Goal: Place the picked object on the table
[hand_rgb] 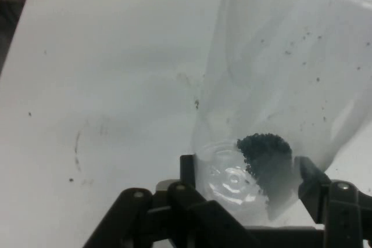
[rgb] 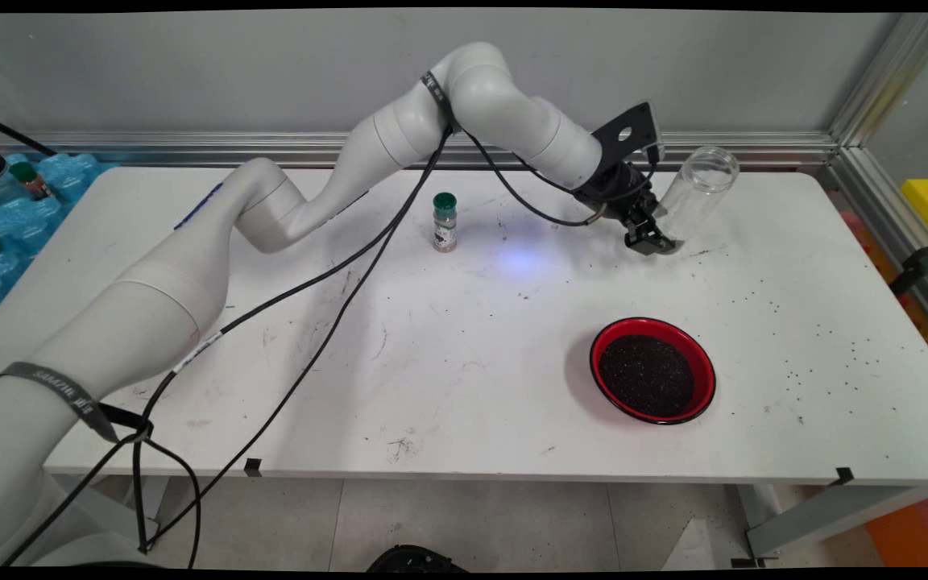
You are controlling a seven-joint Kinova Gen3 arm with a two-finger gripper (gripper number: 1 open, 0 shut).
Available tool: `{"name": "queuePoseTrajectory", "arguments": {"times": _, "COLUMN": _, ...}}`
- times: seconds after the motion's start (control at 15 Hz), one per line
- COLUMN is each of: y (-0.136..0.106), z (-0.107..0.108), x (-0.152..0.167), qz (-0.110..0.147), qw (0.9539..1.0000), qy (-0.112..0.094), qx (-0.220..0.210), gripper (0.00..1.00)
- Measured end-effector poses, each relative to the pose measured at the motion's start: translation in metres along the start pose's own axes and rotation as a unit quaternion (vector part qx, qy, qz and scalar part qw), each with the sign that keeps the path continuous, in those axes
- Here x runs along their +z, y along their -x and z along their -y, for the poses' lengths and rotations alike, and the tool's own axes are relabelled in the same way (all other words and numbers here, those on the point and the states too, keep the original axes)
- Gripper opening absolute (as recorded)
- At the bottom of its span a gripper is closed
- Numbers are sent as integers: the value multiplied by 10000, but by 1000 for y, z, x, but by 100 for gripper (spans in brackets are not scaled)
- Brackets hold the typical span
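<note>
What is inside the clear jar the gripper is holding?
The clear jar, tilted in the gripper, holds a small clump of dark grains at its base, with specks on its wall. Nothing else shows inside.

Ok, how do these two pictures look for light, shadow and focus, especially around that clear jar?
Main view: even overhead light; the red bowl and the spice bottle cast soft shadows, and all is sharp. Hand view: softer, the clear jar fills the right side, the table showing hazily through its wall, while the dark grains at its base and the gripper are fairly clear.
</note>
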Motion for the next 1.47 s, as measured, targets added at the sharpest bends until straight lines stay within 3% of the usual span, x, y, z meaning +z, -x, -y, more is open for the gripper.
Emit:
{"name": "queuePoseTrajectory", "arguments": {"times": 1.27, "y": 36, "z": -5, "x": 17, "qz": 152, "qw": 9938, "qy": 129, "qx": -1089, "gripper": 0}}
{"name": "queuePoseTrajectory", "arguments": {"times": 1.33, "y": 37, "z": -5, "x": 17, "qz": 143, "qw": 9932, "qy": 144, "qx": -1143, "gripper": 100}}
{"name": "queuePoseTrajectory", "arguments": {"times": 1.47, "y": 39, "z": -6, "x": 17, "qz": 129, "qw": 9922, "qy": 173, "qx": -1224, "gripper": 100}}
